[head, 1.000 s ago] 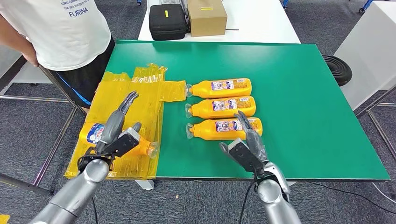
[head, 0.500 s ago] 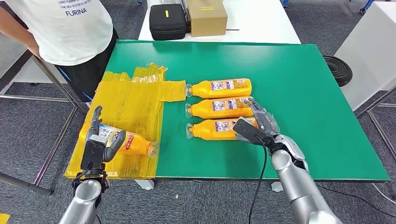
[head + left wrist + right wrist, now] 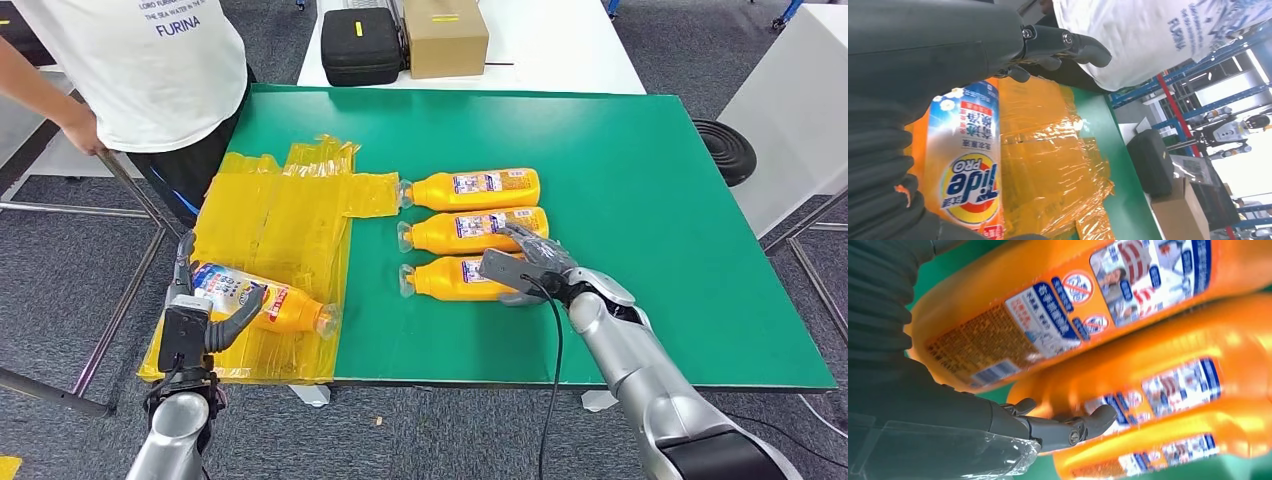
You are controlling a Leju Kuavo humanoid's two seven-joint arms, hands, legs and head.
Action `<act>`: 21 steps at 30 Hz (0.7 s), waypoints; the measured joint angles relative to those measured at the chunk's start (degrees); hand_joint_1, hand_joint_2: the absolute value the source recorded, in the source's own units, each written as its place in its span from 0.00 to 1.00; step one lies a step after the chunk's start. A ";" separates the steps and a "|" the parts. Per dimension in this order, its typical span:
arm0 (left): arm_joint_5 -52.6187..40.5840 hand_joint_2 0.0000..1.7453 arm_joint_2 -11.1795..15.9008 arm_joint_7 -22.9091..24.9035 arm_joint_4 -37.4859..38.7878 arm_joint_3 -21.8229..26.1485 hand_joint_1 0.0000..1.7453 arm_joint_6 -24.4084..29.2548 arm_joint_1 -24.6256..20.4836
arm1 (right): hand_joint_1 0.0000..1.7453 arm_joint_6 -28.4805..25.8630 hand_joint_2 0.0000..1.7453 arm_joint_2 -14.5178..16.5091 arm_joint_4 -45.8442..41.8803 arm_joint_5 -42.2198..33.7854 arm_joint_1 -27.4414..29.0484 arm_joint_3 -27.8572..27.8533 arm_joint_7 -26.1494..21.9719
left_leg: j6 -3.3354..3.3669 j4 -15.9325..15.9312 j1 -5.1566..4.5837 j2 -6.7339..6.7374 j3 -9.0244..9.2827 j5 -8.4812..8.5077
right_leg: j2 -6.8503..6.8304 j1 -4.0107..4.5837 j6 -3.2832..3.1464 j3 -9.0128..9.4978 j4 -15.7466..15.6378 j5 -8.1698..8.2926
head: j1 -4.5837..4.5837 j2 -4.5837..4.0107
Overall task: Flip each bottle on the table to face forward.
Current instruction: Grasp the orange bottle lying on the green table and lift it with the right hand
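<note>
Three orange bottles lie side by side on the green table [image 3: 620,160], back labels up: far [image 3: 470,188], middle [image 3: 470,231], near [image 3: 450,278]. My right hand [image 3: 525,263] rests over the near bottle's base end. Its fingers [image 3: 1068,427] reach down the far side of the near bottle [image 3: 1048,315], against the middle one [image 3: 1158,390], and are not closed. A fourth bottle [image 3: 270,305] lies on a yellow plastic sheet [image 3: 290,220], its Tide label [image 3: 968,175] up. My left hand [image 3: 195,310] hovers above its base end with the fingers [image 3: 1073,42] held straight and apart.
A person in a white T-shirt [image 3: 150,70] stands at the table's far left corner. A black case [image 3: 358,45] and a cardboard box [image 3: 445,35] sit on a white table behind. A black stool [image 3: 722,150] stands to the right. The yellow sheet overhangs the front left edge.
My right hand has moved forward and left onto the near bottle's base. My left hand has drawn back and turned above the Tide bottle's base end.
</note>
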 joint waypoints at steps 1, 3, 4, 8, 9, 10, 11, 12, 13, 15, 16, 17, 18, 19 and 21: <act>-0.03 1.00 0.00 -0.01 -0.02 0.05 0.00 0.08 0.17 | 0.00 0.04 1.00 0.08 0.95 -0.01 -0.54 0.55 -0.23 | 0.00 0.00 0.00 0.00 0.00 0.00 | 0.00 0.00 0.00 0.00 0.00 0.00 | 0.00 0.00; -0.16 1.00 0.00 -0.03 -0.22 0.14 0.00 0.32 0.49 | 0.00 0.08 1.00 0.28 2.55 -0.14 -1.62 1.66 -0.95 | 0.00 0.00 0.00 0.01 0.01 0.00 | 0.01 0.00 0.00 0.00 0.00 0.00 | -0.02 0.00; -0.27 1.00 0.00 -0.03 -0.45 0.15 0.00 0.44 0.66 | 0.00 0.19 1.00 0.37 3.20 -0.29 -2.13 2.20 -1.37 | 0.00 0.00 0.00 0.01 0.01 0.00 | 0.01 0.00 0.00 0.00 0.00 0.00 | -0.01 0.00; -0.82 1.00 0.00 -0.02 -2.02 0.16 0.00 0.66 1.73 | 0.00 0.55 1.00 0.43 4.51 -0.73 -3.21 4.20 -2.49 | 0.00 0.00 0.00 0.01 0.02 0.00 | 0.01 0.00 0.00 0.00 0.00 0.00 | -0.01 0.00; -0.99 1.00 0.00 -0.01 -2.46 0.16 0.00 0.66 2.04 | 0.00 0.59 1.00 0.43 4.59 -0.73 -3.30 4.64 -2.58 | 0.00 0.00 0.00 0.02 0.02 0.00 | 0.01 0.01 0.00 0.00 0.00 0.00 | -0.01 0.00; -1.16 1.00 0.00 0.01 -2.99 0.16 0.00 0.64 2.39 | 0.00 0.69 1.00 0.42 4.62 -0.73 -3.35 5.10 -2.64 | 0.00 0.00 0.00 0.02 0.02 0.00 | 0.01 0.01 0.00 0.00 0.00 0.00 | -0.01 0.00; -1.30 1.00 0.00 0.02 -3.54 0.16 0.00 0.61 2.74 | 0.00 0.86 1.00 0.38 4.60 -0.74 -3.39 5.59 -2.65 | 0.00 0.00 0.00 0.02 0.02 0.00 | 0.01 0.01 0.00 0.00 0.00 0.00 | -0.01 0.00; -1.42 1.00 0.01 0.06 -4.14 0.16 0.00 0.54 3.08 | 0.00 1.13 1.00 0.32 4.54 -0.80 -3.43 6.10 -2.62 | 0.00 0.00 0.00 0.02 0.03 0.00 | 0.01 0.01 0.00 0.00 0.00 0.00 | -0.01 0.00; -1.48 1.00 0.01 0.10 -4.67 0.16 0.00 0.46 3.34 | 0.00 1.42 1.00 0.23 4.43 -0.89 -3.47 6.53 -2.58 | 0.00 0.00 0.00 0.02 0.02 0.00 | 0.01 0.01 0.00 0.00 0.00 0.00 | -0.01 0.00; -1.58 1.00 0.02 0.20 -5.57 0.16 0.00 0.33 3.68 | 0.00 2.01 1.00 0.03 4.10 -1.17 -3.51 7.37 -2.45 | 0.00 0.00 0.00 0.01 0.02 0.00 | 0.00 0.01 0.00 0.00 0.00 0.00 | -0.01 0.00; -1.61 1.00 0.02 0.23 -5.92 0.16 0.00 0.27 3.77 | 0.00 2.22 1.00 -0.07 3.91 -1.34 -3.49 7.77 -2.42 | 0.00 0.00 0.00 0.01 0.02 0.00 | 0.00 0.01 0.00 0.00 0.00 0.00 | -0.01 0.00; -1.62 1.00 0.02 0.26 -6.23 0.16 0.00 0.20 3.86 | 0.00 2.37 1.00 -0.17 3.68 -1.52 -3.45 8.16 -2.39 | 0.00 0.00 0.00 0.01 0.02 0.00 | 0.00 0.00 0.00 0.00 0.00 0.00 | -0.01 0.00; -1.63 1.00 0.02 0.29 -6.50 0.18 0.00 0.10 3.97 | 0.00 2.45 1.00 -0.29 3.43 -1.69 -3.39 8.56 -2.39 | 0.00 0.00 0.00 0.00 0.02 0.00 | 0.00 0.00 0.00 0.00 0.00 0.00 | -0.01 0.00; -1.63 1.00 0.03 0.31 -6.73 0.21 0.00 0.00 4.10 | 0.00 2.45 1.00 -0.42 3.17 -1.80 -3.30 8.94 -2.40 | 0.00 0.00 0.00 0.00 0.02 0.00 | 0.00 0.00 0.00 0.00 0.00 0.00 | -0.01 0.00; -1.63 1.00 0.04 0.33 -7.07 0.30 0.00 -0.12 4.34 | 0.00 2.44 1.00 -0.66 2.74 -1.91 -3.13 9.56 -2.41 | 0.00 0.00 0.00 0.01 0.02 0.00 | 0.00 0.00 0.00 0.00 0.00 0.00 | -0.01 0.00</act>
